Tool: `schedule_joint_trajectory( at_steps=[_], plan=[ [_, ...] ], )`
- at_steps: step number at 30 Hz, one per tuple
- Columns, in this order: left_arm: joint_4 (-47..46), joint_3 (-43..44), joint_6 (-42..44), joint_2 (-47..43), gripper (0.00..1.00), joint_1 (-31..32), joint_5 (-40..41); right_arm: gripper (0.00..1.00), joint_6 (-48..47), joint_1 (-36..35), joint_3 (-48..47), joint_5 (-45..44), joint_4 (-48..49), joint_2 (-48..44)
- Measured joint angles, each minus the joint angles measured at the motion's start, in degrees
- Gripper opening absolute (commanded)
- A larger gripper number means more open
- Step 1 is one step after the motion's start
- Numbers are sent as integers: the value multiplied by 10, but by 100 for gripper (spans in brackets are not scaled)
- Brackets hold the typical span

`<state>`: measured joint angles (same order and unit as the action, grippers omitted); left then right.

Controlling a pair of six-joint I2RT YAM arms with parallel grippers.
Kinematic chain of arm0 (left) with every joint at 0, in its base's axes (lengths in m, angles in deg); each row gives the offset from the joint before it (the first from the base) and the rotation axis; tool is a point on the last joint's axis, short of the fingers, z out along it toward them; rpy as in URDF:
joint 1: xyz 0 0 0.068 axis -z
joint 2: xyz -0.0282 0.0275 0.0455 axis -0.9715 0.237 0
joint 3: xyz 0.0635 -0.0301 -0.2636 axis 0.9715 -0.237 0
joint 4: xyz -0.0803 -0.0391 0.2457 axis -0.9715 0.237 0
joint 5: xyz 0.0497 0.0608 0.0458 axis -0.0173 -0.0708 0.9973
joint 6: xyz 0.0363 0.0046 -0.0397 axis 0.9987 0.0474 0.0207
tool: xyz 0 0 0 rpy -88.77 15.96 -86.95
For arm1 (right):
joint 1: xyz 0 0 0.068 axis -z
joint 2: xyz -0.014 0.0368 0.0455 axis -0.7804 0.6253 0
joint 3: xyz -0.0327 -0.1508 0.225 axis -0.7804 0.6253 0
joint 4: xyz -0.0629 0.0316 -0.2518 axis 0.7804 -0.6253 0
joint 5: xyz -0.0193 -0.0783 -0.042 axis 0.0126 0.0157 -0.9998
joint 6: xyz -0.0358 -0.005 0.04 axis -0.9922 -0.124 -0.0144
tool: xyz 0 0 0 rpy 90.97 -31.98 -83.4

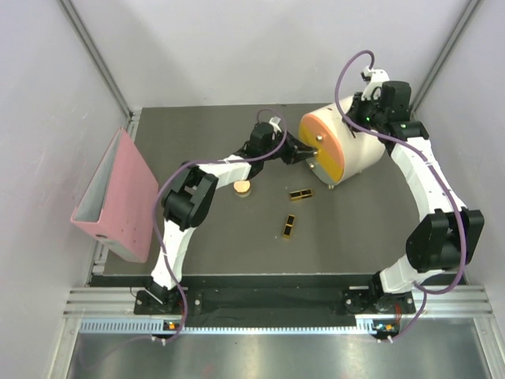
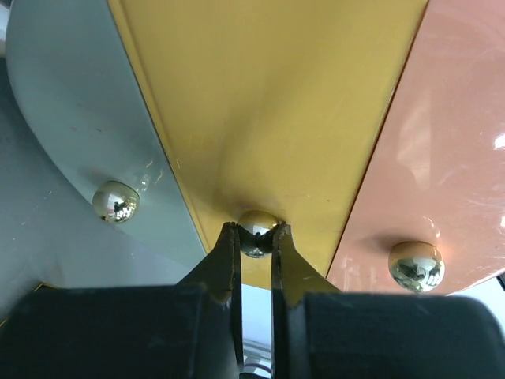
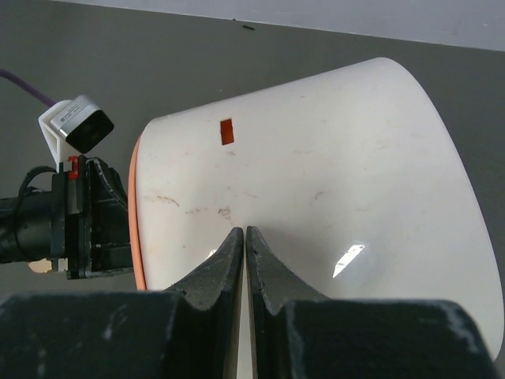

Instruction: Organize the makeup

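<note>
**Top view.** The counter is a dark mat with walls on the left, far and right sides and a rail along the near edge.
- One pink binder stands tilted at the left edge, part of it past the mat.
- One cream box sits far right, its orange-yellow front facing left.
- The left arm crosses the middle diagonally, and the left pincer meets the box front.
- The right arm runs up the right side, its wrist above the box.
- Makeup counted: one round peach compact mid-counter, just beside the left forearm, and two black-and-gold cases.
- The far case and near case lie near each other, nearer the rail than the box and apart from it.
- Bare mat shows between the binder and the left arm, and along the near strip from the cases to the rail.

**Left wrist view.** Three drawer fronts sit side by side: pale grey, yellow and peach. There are three shiny knobs, one per front. The left pincer is almost closed, its fingers clamped on the middle knob. The grey-front knob and peach-front knob are free.

**Right wrist view.** The right pincer has its fingers closed together with nothing between them. The tips are right at the box's cream shell, but I cannot tell whether they press it. One small orange sticker is on the shell. The left arm's wrist camera shows past the box's left rim. Grey counter lies bare beyond the box up to the far wall.
</note>
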<state>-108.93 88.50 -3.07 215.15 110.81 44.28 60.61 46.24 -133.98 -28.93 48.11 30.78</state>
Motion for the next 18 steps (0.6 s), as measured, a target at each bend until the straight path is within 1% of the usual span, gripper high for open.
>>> schedule_joint_trajectory(
  at_steps=[8,13,18],
  plan=[
    [-4,-14,17,-9,0,-3,4,6,-3,0,-3,3,-1,3],
    [6,-64,49,-52,0,-7,17,6,-4,2,-3,6,0,3],
    [38,-82,85,-82,0,-16,20,6,-3,3,-3,9,0,3]
  ],
)
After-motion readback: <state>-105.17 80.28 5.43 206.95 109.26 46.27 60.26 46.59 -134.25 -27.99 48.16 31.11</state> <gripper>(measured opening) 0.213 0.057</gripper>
